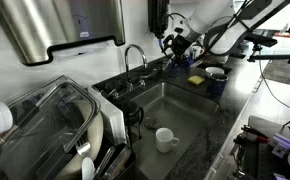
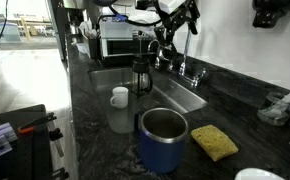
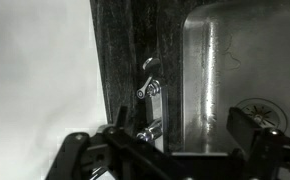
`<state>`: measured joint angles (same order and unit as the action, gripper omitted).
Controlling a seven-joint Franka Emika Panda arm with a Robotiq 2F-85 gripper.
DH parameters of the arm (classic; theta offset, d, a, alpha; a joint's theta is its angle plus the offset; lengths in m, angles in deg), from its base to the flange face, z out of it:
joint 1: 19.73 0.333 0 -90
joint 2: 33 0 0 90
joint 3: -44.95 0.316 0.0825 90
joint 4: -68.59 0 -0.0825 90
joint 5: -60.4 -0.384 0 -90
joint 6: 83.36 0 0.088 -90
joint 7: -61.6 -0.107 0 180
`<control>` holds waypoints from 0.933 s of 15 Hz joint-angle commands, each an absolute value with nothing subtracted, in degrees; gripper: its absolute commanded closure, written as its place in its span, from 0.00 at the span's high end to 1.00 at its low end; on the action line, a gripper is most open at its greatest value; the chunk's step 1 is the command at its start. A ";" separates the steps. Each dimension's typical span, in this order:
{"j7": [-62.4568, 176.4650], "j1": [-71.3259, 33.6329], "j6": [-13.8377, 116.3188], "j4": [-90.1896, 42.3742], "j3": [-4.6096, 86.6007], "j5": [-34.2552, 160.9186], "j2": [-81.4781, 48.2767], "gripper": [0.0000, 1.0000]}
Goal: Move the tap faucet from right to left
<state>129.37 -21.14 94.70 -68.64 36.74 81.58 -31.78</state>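
The chrome gooseneck tap faucet [image 1: 134,47] stands upright behind the sink [image 1: 190,118].

Arm [image 1: 225,28] outstretched, end effector [image 3: 157,135] wide open.

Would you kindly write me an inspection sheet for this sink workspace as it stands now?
Surface: dark counter with steel sink.
Job's things: chrome faucet upright behind sink.
Clutter: white cup in sink; blue tumbler, sponge, dish rack on counter.
End effector: open, near faucet, holding nothing.
Cables: apparently one thin lead off counter edge.
Surroundings: towel dispenser, white wall.
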 commanded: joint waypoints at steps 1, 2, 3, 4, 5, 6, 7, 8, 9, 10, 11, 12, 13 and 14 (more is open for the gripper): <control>128.53 -23.57 96.36 -65.35 37.01 83.58 -27.62 1.00; 127.87 -24.03 95.52 -64.41 36.75 83.58 -26.85 1.00; 127.11 -24.48 95.07 -63.41 36.52 83.24 -25.91 1.00; 126.35 -24.86 94.82 -62.60 36.43 82.93 -24.99 1.00; 125.58 -25.20 94.92 -61.70 36.42 82.74 -23.98 1.00; 124.77 -25.41 94.96 -60.71 36.55 82.55 -22.94 1.00; 123.94 -25.59 95.03 -59.71 36.67 82.51 -21.79 1.00; 123.00 -25.55 94.87 -58.55 36.89 82.41 -20.61 1.00; 122.03 -25.44 94.72 -57.51 37.08 82.30 -19.46 1.00; 120.82 -25.24 94.42 -56.32 37.34 82.09 -18.26 1.00; 119.54 -25.01 94.27 -55.08 37.60 81.94 -17.03 1.00; 117.97 -24.74 93.69 -53.57 37.82 81.75 -15.68 1.00; 116.51 -24.53 93.38 -52.19 37.94 81.77 -14.51 1.00; 114.85 -24.21 92.47 -50.54 38.08 81.73 -13.20 1.00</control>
